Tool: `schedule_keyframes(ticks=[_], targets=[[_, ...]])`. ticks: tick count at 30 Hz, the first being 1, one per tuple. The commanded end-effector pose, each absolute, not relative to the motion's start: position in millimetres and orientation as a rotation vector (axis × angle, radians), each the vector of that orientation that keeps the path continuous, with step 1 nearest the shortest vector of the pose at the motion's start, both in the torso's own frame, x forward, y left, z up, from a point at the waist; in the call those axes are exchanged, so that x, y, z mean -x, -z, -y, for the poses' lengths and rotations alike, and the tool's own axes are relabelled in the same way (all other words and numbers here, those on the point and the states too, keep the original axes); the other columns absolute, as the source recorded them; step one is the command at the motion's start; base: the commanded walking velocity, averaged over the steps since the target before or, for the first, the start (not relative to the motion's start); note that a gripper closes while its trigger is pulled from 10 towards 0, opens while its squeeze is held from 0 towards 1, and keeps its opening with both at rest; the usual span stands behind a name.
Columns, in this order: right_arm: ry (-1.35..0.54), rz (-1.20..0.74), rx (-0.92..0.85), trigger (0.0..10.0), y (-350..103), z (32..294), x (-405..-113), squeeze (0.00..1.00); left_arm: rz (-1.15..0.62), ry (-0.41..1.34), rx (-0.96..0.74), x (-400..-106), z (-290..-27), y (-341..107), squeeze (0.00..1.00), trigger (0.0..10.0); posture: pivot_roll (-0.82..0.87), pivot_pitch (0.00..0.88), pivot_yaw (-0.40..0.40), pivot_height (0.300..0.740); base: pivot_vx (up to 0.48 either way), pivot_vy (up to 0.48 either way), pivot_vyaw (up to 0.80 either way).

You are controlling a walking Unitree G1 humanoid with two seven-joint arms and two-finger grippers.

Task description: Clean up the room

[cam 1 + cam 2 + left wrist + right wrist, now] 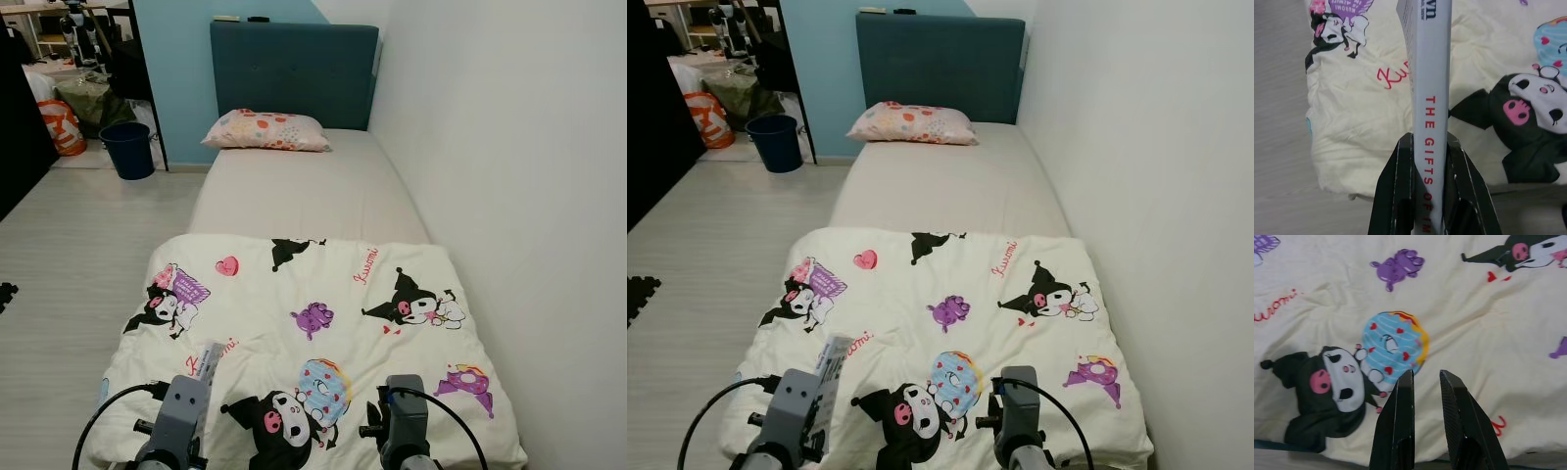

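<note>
Grey, red-lettered book pinched spine-up in left pincer; above cartoon-print blanket.

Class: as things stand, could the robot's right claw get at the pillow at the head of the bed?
Probably not yet: the right claw hovers over the quilt at the bed's foot, the pillow far beyond.

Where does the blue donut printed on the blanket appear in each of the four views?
Left eye view: the blue donut is on the near end of the blanket.
Right eye view: the same place.
Left wrist view: beside the held book, cut by the picture's edge.
Right wrist view: just ahead of the right tool, at.
Shared landmark: the black-hooded figure touching the donut.
</note>
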State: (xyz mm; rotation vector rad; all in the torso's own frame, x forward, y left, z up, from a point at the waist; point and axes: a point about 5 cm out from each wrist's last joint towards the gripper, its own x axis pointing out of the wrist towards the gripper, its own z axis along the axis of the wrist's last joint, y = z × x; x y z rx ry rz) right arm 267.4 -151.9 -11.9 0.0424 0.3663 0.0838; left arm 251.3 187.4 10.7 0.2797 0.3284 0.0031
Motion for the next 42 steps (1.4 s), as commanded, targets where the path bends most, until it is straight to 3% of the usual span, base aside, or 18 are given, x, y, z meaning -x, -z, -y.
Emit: schedule_keyframes(ticks=[1,6,16,30,42], targets=[[-0.081,-0.375,-0.037,10.0,15.6,153.5,-262.7,0.00,-0.317,-0.005,-0.280,-251.9,-184.5,-11.0,0.00,10.0,0.04,0.097,-0.035,0.728,0.000,0.000,0.00],[-0.050,-0.346,-0.017,10.0,13.1,160.6,-262.6,0.00,-0.319,-0.013,-0.269,-251.9,-183.7,-10.0,0.00,10.0,0.04,0.100,-0.045,0.728,0.000,0.000,0.00],[-0.046,-0.365,-0.136,10.0,14.6,156.8,-262.4,0.00,-0.328,-0.023,-0.266,-250.5,-184.5,-8.2,0.00,10.0,0.03,0.109,-0.048,0.728,0.000,0.000,0.00],[-0.039,-0.387,-0.106,10.0,16.2,159.1,-261.8,0.00,-0.333,-0.022,-0.259,-250.7,-181.4,-6.7,0.00,10.0,0.03,0.112,-0.047,0.728,0.000,0.000,0.00],[-0.081,-0.363,-0.215,10.0,13.0,152.2,-262.9,0.00,-0.335,-0.021,-0.259,-250.3,-180.1,-6.1,0.00,10.0,0.03,0.116,-0.047,0.728,0.000,0.000,0.00]])
